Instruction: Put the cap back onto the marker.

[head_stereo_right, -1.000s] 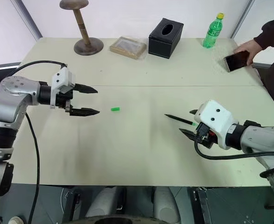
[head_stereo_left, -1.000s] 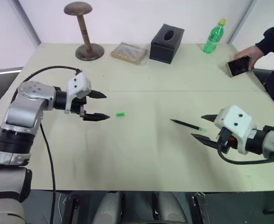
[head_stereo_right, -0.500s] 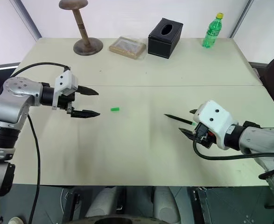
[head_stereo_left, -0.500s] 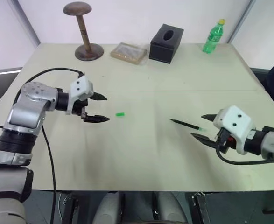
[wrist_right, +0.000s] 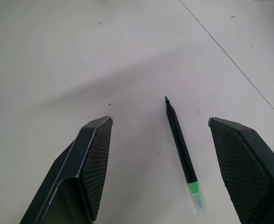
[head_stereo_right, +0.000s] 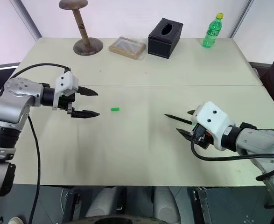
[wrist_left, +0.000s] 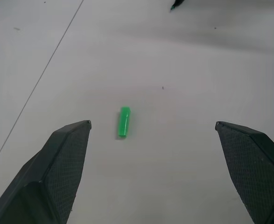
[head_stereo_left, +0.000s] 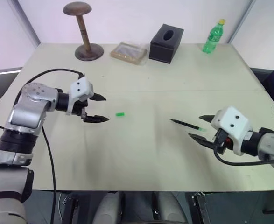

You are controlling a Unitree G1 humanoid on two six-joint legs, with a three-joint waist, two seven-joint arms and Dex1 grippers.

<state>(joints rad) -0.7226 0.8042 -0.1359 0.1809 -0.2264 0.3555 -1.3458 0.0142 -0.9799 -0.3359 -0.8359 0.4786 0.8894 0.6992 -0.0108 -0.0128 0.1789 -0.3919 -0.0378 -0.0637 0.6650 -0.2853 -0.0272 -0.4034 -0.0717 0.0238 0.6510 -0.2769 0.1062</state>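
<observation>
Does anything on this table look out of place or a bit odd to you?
Only one thing: the marker lies uncapped on the table in front of the open right claw, while its little green cap lies by itself across the table, in front of the open left claw. Nothing looks spilled or damaged.

Bright green cap (wrist_left: 124, 122), black marker (wrist_right: 180, 146) with green end, pale beige table (head_stereo_left: 141, 154), black cross-hatched fingers (wrist_right: 95, 158), green bottle (head_stereo_left: 214, 37) with yellow top, black tissue box (head_stereo_left: 166, 43), brown wooden stand (head_stereo_left: 84, 32)
</observation>
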